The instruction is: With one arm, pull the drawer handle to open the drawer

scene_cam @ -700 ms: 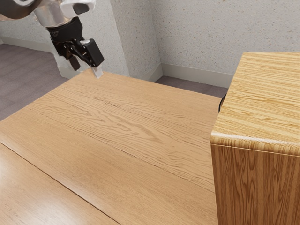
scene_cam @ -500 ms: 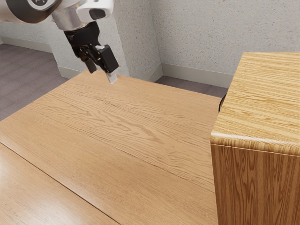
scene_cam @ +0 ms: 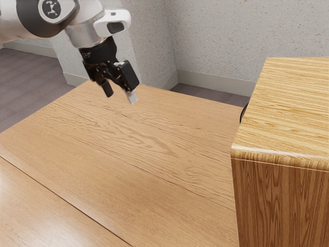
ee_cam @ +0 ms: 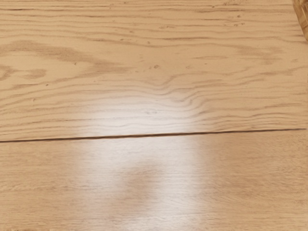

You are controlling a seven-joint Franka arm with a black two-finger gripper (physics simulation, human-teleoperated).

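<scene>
A wooden drawer cabinet point(scene_cam: 288, 154) stands on the table at the exterior view's right. A small dark piece point(scene_cam: 242, 112), likely the drawer handle, sticks out past the edge of the cabinet's far face; the drawer front itself is hidden from this side. My black gripper point(scene_cam: 121, 96) hangs above the table's far left part, well away from the cabinet. Its fingers point(scene_cam: 107, 88) stand apart, open, with nothing between them. In the wrist view a corner of the cabinet point(ee_cam: 304, 19) shows at the edge.
The light wooden table point(scene_cam: 133, 154) has a seam point(ee_cam: 154, 135) running across it, directly below my hand. Behind it are a speckled wall point(scene_cam: 221, 36) and a grey floor point(scene_cam: 25, 77). Bare tabletop lies between gripper and cabinet.
My arm has swung toward the exterior view's right and a little lower, bringing the gripper nearer the cabinet. The cabinet has not moved.
</scene>
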